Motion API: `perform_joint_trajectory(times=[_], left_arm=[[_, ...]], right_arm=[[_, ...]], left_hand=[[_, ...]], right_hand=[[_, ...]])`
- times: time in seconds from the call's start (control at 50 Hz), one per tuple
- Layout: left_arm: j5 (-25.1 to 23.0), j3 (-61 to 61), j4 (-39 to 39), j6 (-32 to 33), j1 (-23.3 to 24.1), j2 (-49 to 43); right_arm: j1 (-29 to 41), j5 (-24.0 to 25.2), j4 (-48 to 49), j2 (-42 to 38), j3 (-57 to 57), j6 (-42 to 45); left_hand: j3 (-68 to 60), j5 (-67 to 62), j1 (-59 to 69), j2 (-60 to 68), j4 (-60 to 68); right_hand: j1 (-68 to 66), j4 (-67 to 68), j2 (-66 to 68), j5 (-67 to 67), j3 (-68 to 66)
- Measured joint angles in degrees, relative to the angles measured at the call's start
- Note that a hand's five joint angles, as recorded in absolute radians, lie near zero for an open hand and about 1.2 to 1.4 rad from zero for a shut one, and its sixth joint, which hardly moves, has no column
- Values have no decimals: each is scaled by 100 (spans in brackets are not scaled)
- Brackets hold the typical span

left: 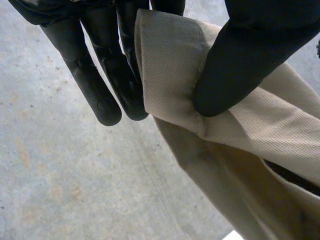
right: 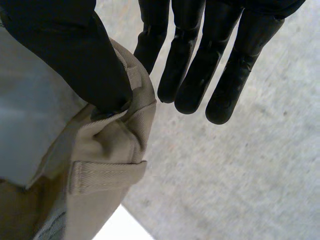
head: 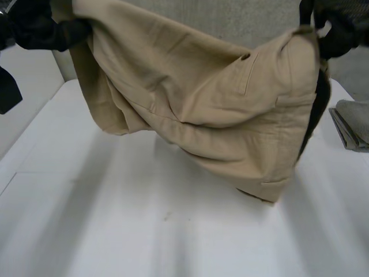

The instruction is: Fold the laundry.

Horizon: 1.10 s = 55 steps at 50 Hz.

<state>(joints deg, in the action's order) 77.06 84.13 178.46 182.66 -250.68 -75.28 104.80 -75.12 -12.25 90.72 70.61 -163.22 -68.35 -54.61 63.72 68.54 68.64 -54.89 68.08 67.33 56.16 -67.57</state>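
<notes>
You hold the trousers [head: 219, 115] in the air over the far half of the table [head: 144, 231], stretched between both hands. Your left hand [head: 40, 29] pinches a hem [left: 170, 65], thumb on one face and fingers on the other, straight and slightly spread, the outer two off the cloth. Your right hand [head: 340, 32] pinches the waistband [right: 142, 107] beside a belt loop [right: 105, 175], thumb against one finger, the other fingers straight, slightly spread and off the cloth.

That right pinch looks thin. I judge the heavy waist end could slip out if you swing or tug. The cloth sags and twists between the hands, so laying it down as it hangs would likely trap creases. You cannot tell whether the low corner touches the table. A folded grey cloth [head: 351, 124] lies at the table's right edge, and a wide lay-down could brush it.

The table is white and smooth, and the floor [left: 60, 165] is bare grey.
</notes>
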Motion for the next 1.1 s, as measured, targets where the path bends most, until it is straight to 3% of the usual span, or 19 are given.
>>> perform_joint_trajectory(times=[0.1,0.22,0.24,0.34,0.38,0.42,0.46,0.48,0.5,0.6,0.78,0.9,0.98,1.1], left_arm=[[-15,19,26,-55,-100,20],[-41,107,98,-61,-268,-474],[-39,124,172,-54,-299,-902],[-26,38,418,-24,-222,-2162],[-13,-60,532,-14,-154,-2688],[22,-220,651,-5,-74,-3305],[65,-318,702,-1,-34,-3622],[97,-367,724,2,-16,-3772],[140,-412,744,7,1,-3920],[322,-442,792,17,18,-4183],[296,-59,905,29,57,-3879],[87,31,1108,208,205,-4020],[-147,-74,1189,783,308,-4425],[-267,-416,1194,1663,348,-5065]], right_arm=[[-34,174,-188,-52,-252,30],[-66,327,-464,-1105,-709,91],[-55,289,-526,-1656,-970,125],[9,-102,-566,-2941,-1755,227],[48,-379,-567,-3424,-2119,302],[102,-791,-579,-3939,-2558,469],[117,-910,-585,-4053,-2662,537],[144,-1135,-605,-4209,-2805,686],[155,-1245,-619,-4255,-2846,778],[147,-1529,-673,-4048,-2634,1096],[117,-1447,-640,-2674,-1190,1299],[174,-1021,-654,-1968,-79,1249],[197,-518,-655,-1735,677,1011],[239,-219,-331,-1850,1388,319]], left_hand=[[0,0,0,0,0],[0,0,0,0,1],[0,0,0,0,1],[277,50,-43,-321,-308],[686,282,-274,-703,-720],[2559,2205,-2400,-2692,-2619],[2839,2493,-2721,-2994,-2906],[4559,4252,-4515,-4620,-4656],[5287,4980,-5114,-5372,-5374],[5570,5187,-5188,-5624,-5643],[5570,5187,-5177,-5623,-5643],[5392,5027,-4976,-5389,-5403],[5185,4787,-4725,-5199,-5196],[4834,4424,-4370,-4847,-4846]], right_hand=[[0,0,0,13,0],[0,0,0,27,0],[0,0,0,28,0],[0,0,0,28,0],[385,-634,-684,-499,691],[2711,-3090,-3226,-2855,3074],[3799,-4428,-4567,-4202,4419],[4010,-4789,-4876,-4551,4847],[4280,-5313,-5321,-5049,5302],[4339,-5475,-5486,-5215,5530],[4339,-5475,-5486,-5215,5530],[4339,-5475,-5486,-5215,5530],[4339,-5475,-5486,-5215,5530],[4339,-5474,-5483,-5216,5527]])
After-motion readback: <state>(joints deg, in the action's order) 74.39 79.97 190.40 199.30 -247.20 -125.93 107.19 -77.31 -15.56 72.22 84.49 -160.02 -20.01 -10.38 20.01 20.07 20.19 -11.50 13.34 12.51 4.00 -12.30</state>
